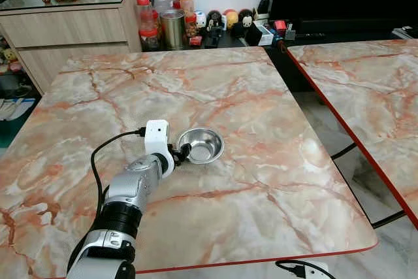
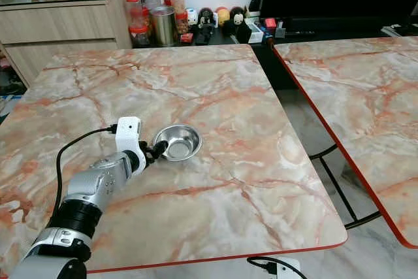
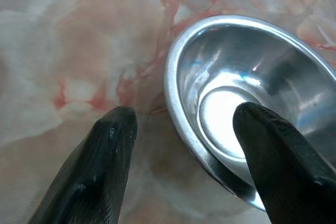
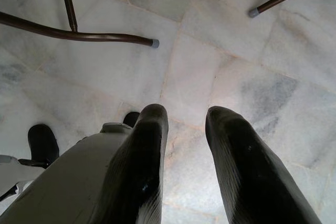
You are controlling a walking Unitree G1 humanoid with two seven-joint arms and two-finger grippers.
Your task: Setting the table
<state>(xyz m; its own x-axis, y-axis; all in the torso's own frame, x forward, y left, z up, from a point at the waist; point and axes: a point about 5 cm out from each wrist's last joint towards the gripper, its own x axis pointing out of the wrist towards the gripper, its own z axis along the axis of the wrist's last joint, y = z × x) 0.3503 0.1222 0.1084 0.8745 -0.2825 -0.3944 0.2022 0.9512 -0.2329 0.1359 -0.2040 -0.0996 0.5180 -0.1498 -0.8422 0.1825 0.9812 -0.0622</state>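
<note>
On the left, the left gripper (image 1: 181,153) is at the near-left rim of the small steel bowl (image 1: 202,144), which stands upright on the marble surface (image 1: 261,181), a little right of its middle; the fingers (image 3: 100,166) are spread apart, one inside the bowl and one outside, straddling the rim without pinching it. To do this step well, I think the gripper should close squarely on the rim, because the thin metal may slip or tip. On the right, the right gripper (image 4: 184,145) hangs idle over the floor (image 4: 236,51), part open and holding nothing
</note>
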